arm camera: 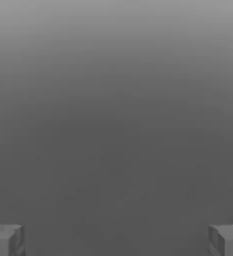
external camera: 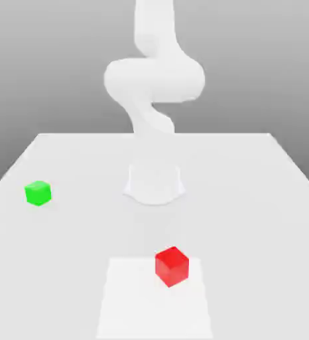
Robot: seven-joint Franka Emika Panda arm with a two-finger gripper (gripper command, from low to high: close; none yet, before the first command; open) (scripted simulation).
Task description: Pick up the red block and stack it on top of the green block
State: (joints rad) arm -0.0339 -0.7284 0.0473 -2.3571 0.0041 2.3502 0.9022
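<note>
In the hand view, my end effector [arm camera: 116, 241] is standing wide, its two fingertips [arm camera: 17, 241] keeping well apart from each other. Nearest in the exterior view, a bright white rectangular patch [external camera: 140, 312] is lying along the pale table [external camera: 250, 232]. The red block [external camera: 172, 267] is showing over the far part of that patch, right of its middle as the exterior view sees it, and is covering a piece of the patch's far edge. It is turning a corner toward the camera. Farther back, the green block [external camera: 38, 193] is sitting on the table toward the exterior view's left, near the side edge and well apart from the red one, so the two are not being stacked. Farther still, my white base [external camera: 154, 186] is standing in the middle, and my white arm [external camera: 154, 80] is rising above it, running out past the exterior view's top. Behind me, the table's far edge is meeting a grey background [external camera: 250, 66].
</note>
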